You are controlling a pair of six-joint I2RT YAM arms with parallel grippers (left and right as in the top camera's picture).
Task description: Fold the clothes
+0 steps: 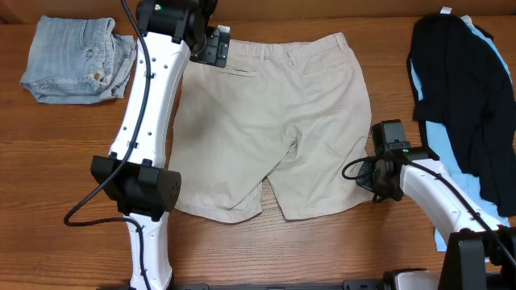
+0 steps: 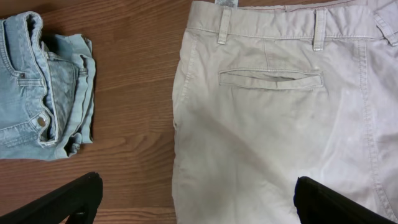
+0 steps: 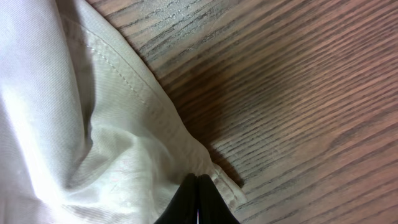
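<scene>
The beige khaki shorts (image 1: 274,121) lie spread flat on the table, back side up, waistband at the far edge and both legs pointing to the near edge. My left gripper (image 1: 211,47) hovers over the waistband's left corner. In the left wrist view its fingers (image 2: 199,199) are wide open, over the left side seam of the shorts (image 2: 273,137) below the welt pocket. My right gripper (image 1: 375,185) is at the outer hem corner of the right leg. In the right wrist view its fingers (image 3: 199,202) are shut on the bunched hem of the shorts (image 3: 93,124).
Folded faded blue denim shorts (image 1: 76,60) lie at the far left and also show in the left wrist view (image 2: 43,93). A heap of black and light-blue garments (image 1: 468,113) lies at the right edge. Bare wood table (image 1: 48,177) surrounds the shorts.
</scene>
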